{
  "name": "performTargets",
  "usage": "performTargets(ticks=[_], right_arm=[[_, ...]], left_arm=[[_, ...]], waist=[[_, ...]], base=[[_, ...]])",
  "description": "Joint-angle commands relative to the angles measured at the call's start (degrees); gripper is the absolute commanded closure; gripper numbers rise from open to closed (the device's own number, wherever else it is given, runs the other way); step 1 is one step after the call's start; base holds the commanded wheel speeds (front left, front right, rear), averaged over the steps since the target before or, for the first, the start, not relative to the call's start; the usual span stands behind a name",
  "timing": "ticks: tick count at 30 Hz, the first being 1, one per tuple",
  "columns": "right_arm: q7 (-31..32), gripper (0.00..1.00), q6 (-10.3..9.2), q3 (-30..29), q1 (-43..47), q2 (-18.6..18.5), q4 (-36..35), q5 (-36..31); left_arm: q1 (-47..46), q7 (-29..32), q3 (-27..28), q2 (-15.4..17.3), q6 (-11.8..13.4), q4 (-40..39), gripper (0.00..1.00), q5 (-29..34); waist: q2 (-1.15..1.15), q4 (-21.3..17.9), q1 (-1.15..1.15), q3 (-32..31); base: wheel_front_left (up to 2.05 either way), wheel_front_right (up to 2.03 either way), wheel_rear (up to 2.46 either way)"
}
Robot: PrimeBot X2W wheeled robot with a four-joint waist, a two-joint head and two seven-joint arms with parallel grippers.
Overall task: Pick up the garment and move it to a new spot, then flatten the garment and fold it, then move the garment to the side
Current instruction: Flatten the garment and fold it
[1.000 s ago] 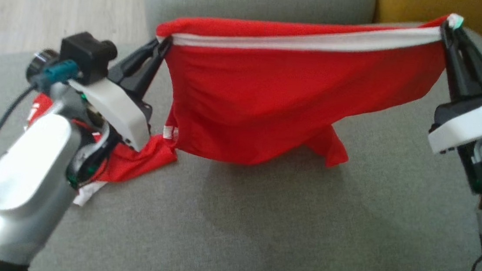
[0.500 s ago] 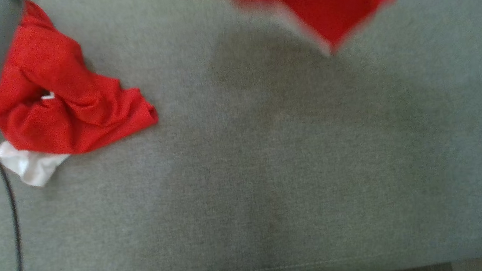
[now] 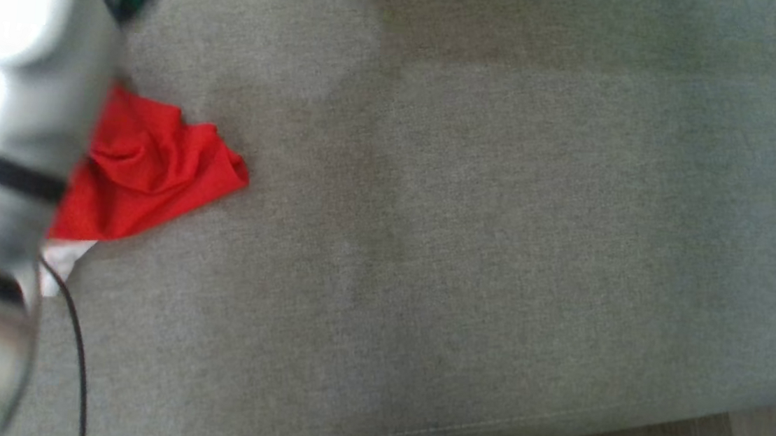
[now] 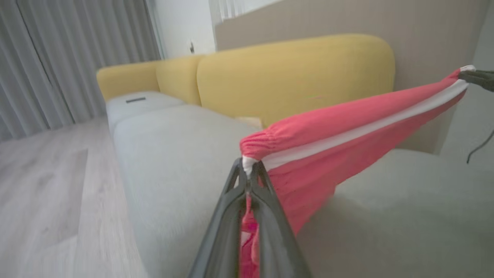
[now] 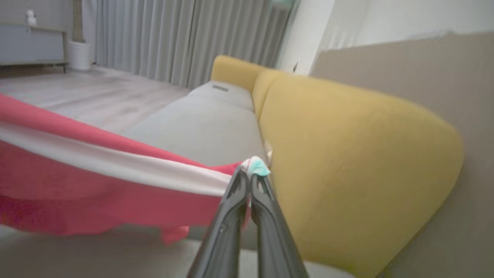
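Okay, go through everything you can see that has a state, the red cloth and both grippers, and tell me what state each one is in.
garment: lifted, stretched between both grippers, lower part hanging loose.
left gripper: shut on one end of the garment's white-striped edge.
right gripper: shut on the other end of that edge.
red cloth heap: crumpled, lying on the grey seat.

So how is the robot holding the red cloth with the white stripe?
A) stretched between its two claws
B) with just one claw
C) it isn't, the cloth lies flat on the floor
A: the left claw pinches one end of the red cloth with the white stripe and the right claw pinches the other, above the grey fabric sofa seat.
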Motion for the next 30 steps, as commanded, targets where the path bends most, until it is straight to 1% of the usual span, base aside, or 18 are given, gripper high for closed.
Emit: performTargets(ticks=[1,4,8,9,10,14,15,16,17,21,25,30], right_arm=[[-0.4,1.00,-0.06,1.7,2.8,0.4,0.3,1.5],[0.2,1.00,-0.06,6.4,7.4,0.2,2.9,4.2],[2.2,1.00,-0.06,12.3,12.7,-1.4,3.8,8.9],[3.4,1.00,-0.06,15.3,15.3,-2.7,3.1,11.1],[4.0,1.00,-0.06,16.7,16.6,-3.6,2.6,12.1],[5.7,1.00,-0.06,20.9,21.4,-7.8,-0.3,16.4],[6.1,1.00,-0.06,21.6,22.6,-8.8,-1.1,17.5],[6.1,1.00,-0.06,21.6,22.6,-8.8,-1.1,17.5],[6.9,1.00,-0.06,22.8,25.0,-10.8,-2.7,19.3],[8.7,1.00,-0.06,24.0,29.6,-14.0,-5.8,22.5],[10.0,1.00,-0.06,23.4,34.2,-16.6,-8.3,24.4],[11.1,1.00,-0.06,21.3,40.0,-18.7,-11.5,25.3]], left_arm=[[1.5,-0.5,0.7,2.0,0.2,-0.7,1.00,-0.7],[8.1,-0.7,-1.9,1.9,0.1,-1.1,1.00,-1.4],[16.5,-0.7,-5.9,3.1,0.1,-4.0,1.00,-2.1],[20.2,-0.7,-7.1,3.9,0.1,-5.5,1.00,-2.5],[21.9,-0.7,-7.5,4.3,0.1,-6.3,1.00,-2.7],[27.7,-0.7,-9.4,5.4,0.1,-9.3,1.00,-2.7],[29.1,-0.7,-9.6,5.5,0.1,-9.8,1.00,-2.8],[29.1,-0.7,-9.6,5.5,0.1,-9.8,1.00,-2.8],[31.6,-0.7,-10.1,5.4,0.1,-10.9,1.00,-3.1],[35.9,-0.7,-10.7,4.9,0.3,-13.1,1.00,-3.2],[39.4,-0.7,-11.2,4.2,0.9,-15.0,1.00,-3.3],[43.8,-0.7,-12.0,3.6,1.8,-17.2,1.00,-3.6]], waist=[[0.00,0.1,0.00,-0.5],[0.00,0.3,0.00,-1.7],[0.00,0.6,0.00,-3.7],[0.00,0.6,0.00,-4.8],[0.00,0.7,0.00,-5.3],[0.00,1.0,0.00,-7.6],[0.00,1.1,0.00,-8.2],[0.00,1.1,0.00,-8.2],[0.00,1.1,0.00,-9.5],[0.00,1.1,0.00,-11.9],[0.00,1.0,0.00,-13.9],[0.00,0.7,0.00,-16.9]], base=[[0.00,0.00,0.00],[0.00,0.00,0.00],[0.00,0.00,0.00],[0.00,0.00,0.00],[0.00,0.00,0.00],[0.00,0.00,0.00],[0.00,0.00,0.00],[0.00,0.00,0.00],[0.00,0.00,0.00],[0.00,0.00,0.00],[0.00,0.00,0.00],[0.00,0.00,0.00]])
